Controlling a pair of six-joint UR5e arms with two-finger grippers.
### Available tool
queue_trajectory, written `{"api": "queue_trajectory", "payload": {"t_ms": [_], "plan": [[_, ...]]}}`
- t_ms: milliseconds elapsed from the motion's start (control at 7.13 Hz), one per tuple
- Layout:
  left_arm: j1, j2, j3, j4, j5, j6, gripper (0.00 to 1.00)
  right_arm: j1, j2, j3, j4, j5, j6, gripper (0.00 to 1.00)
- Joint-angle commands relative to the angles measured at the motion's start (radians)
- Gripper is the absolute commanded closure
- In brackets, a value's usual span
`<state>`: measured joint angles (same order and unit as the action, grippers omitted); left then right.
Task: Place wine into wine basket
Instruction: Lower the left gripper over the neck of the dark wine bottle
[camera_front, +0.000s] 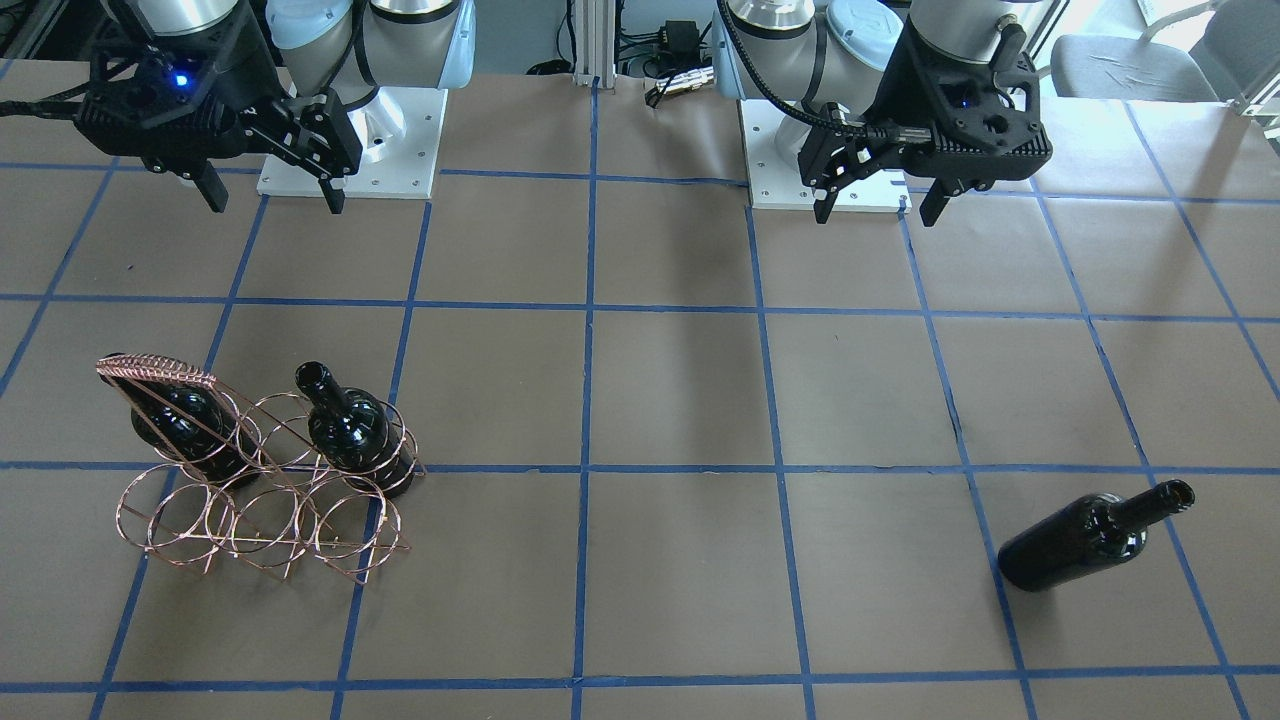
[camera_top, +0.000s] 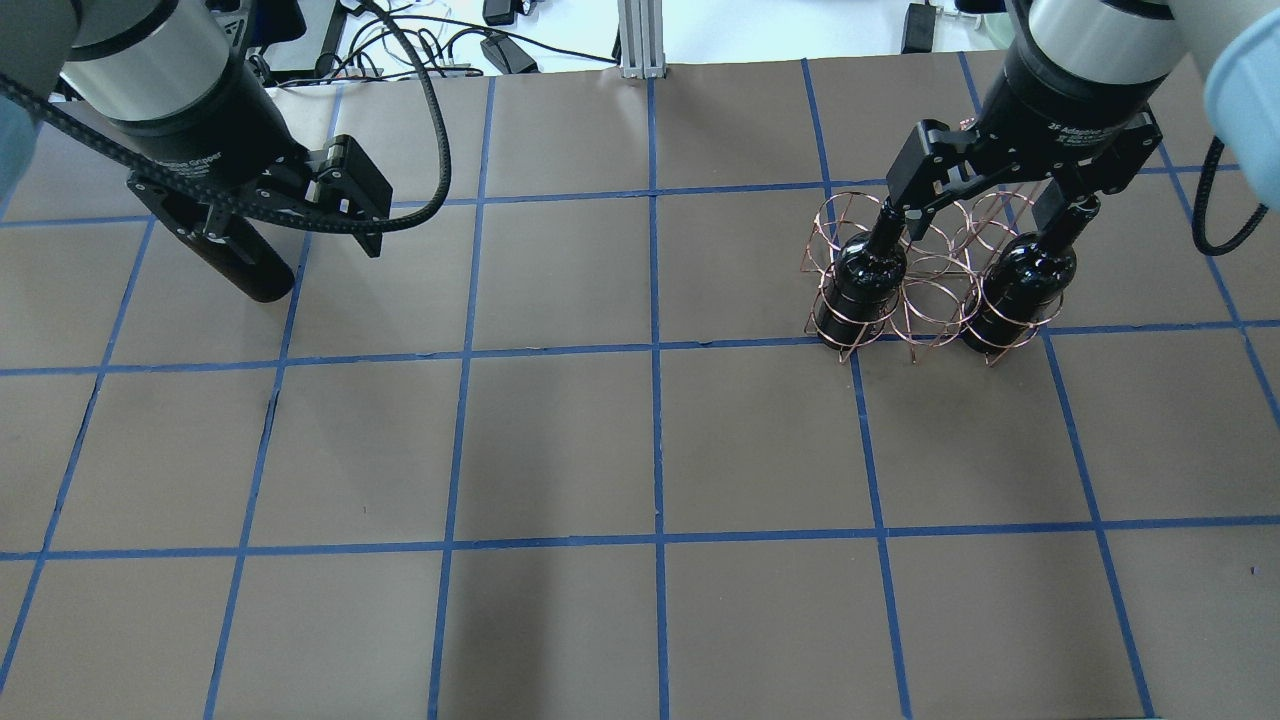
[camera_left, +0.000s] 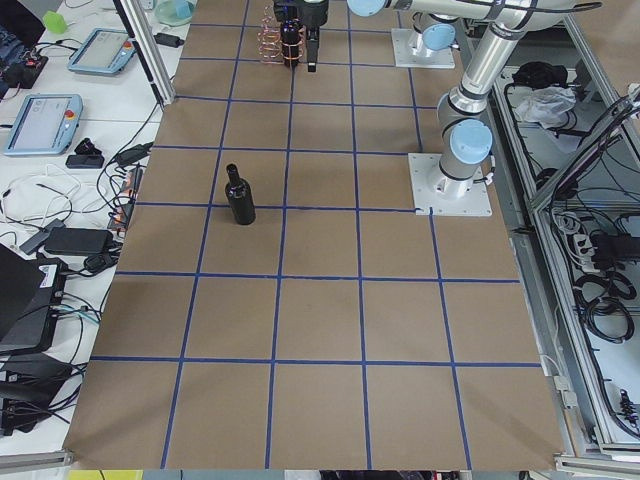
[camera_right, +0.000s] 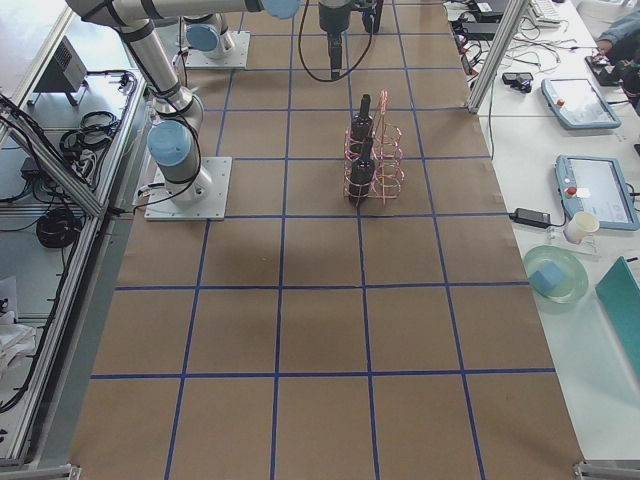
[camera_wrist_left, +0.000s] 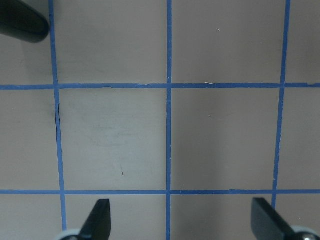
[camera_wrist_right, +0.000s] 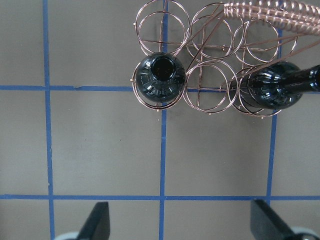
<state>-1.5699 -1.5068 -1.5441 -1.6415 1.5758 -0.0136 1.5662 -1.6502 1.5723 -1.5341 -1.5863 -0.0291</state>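
Plainly, the left gripper (camera_front: 880, 205) hangs above the brown table with blue tape lines (camera_front: 680, 400); its two black fingers (camera_wrist_left: 100, 217) are spread wide apart, with only bare table showing between them; it grips nothing and touches nothing.

The glossy near-black glass wine bottle (camera_front: 1085, 540) stands upright on the table on the robot's left side, toward the edge away from the robot's base; it is apart from the left gripper, and only a dark sliver of it shows in the top left corner of the left wrist view.

The right gripper (camera_front: 275, 200) is likewise wide apart and holds nothing; it hangs above the table near the copper-coloured thin-wire basket (camera_front: 265, 500), touching neither wire nor glass.

That basket stands on the robot's right side, well apart from the loose bottle; two alike dark bottles (camera_wrist_right: 159, 75) stand neck-up in the end rings of one row, with one ring between them.
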Motion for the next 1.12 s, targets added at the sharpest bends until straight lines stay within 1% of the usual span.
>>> {"api": "queue_trajectory", "payload": {"t_ms": [0, 140, 280, 561, 701, 841, 982], "plan": [[0.057, -0.024, 0.018, 0.043, -0.003, 0.044, 0.0, 0.0, 0.0, 0.0, 0.0, 0.0, 0.0, 0.0], [0.126, -0.039, 0.019, 0.06, -0.006, 0.181, 0.0, 0.0, 0.001, 0.0, -0.001, -0.001, -0.002, 0.0], [0.19, -0.052, 0.025, 0.09, -0.014, 0.254, 0.0, 0.0, 0.0, 0.0, 0.0, -0.001, 0.0, 0.0], [0.27, -0.09, 0.054, 0.094, -0.01, 0.306, 0.0, 0.0, 0.001, 0.0, -0.001, 0.0, 0.0, 0.0], [0.304, -0.13, 0.099, 0.092, -0.004, 0.389, 0.0, -0.002, 0.001, 0.0, -0.001, 0.0, 0.0, 0.0], [0.348, -0.171, 0.132, 0.089, -0.003, 0.398, 0.0, -0.002, 0.001, 0.0, -0.001, -0.001, 0.0, 0.0], [0.376, -0.217, 0.16, 0.098, -0.026, 0.467, 0.0, -0.002, 0.001, 0.0, -0.001, 0.0, 0.0, 0.0]]}}
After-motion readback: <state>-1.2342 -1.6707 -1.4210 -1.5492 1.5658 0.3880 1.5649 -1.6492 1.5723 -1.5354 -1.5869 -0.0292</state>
